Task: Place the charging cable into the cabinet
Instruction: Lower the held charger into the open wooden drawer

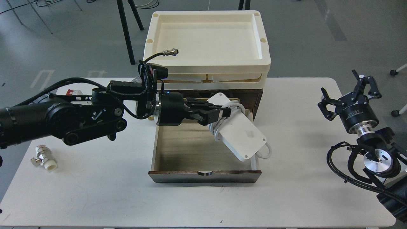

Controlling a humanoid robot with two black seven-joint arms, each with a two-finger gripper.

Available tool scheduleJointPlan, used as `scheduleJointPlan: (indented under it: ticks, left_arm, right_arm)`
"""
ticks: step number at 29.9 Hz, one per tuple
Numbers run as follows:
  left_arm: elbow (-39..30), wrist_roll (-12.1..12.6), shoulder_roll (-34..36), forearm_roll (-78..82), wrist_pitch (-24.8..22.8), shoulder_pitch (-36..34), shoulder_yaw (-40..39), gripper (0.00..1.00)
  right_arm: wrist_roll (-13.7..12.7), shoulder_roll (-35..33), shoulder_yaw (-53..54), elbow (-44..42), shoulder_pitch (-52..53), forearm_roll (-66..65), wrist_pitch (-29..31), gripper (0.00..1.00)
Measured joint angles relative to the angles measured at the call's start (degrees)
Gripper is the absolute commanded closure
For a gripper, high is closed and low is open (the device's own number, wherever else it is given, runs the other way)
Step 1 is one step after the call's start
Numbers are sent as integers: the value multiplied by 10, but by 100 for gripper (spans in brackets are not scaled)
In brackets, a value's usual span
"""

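Open cabinet (203, 176) drawer below charging cable (241, 133), left gripper (219, 113) clamping it.

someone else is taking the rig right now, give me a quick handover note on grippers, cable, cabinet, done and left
Left gripper: shut on the charging cable, gripping its cord-wound middle.
Right gripper: open, holding nothing, off to the right above the table.
Charging cable: tilted over the right side of the open drawer, not yet lying flat inside.
Cabinet: drawer pulled out.
Done: drawer open, cable picked up and brought over it.
Left: lower, release, withdraw; probably close the drawer.
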Motion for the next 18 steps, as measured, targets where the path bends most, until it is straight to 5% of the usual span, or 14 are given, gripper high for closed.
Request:
scheduleJointPlan:
  ticks: [18]
  left_arm:
    - [44, 0, 9, 2, 91, 114, -4, 100]
  right_arm:
    - [0, 0, 0, 0, 0, 0, 0, 1]
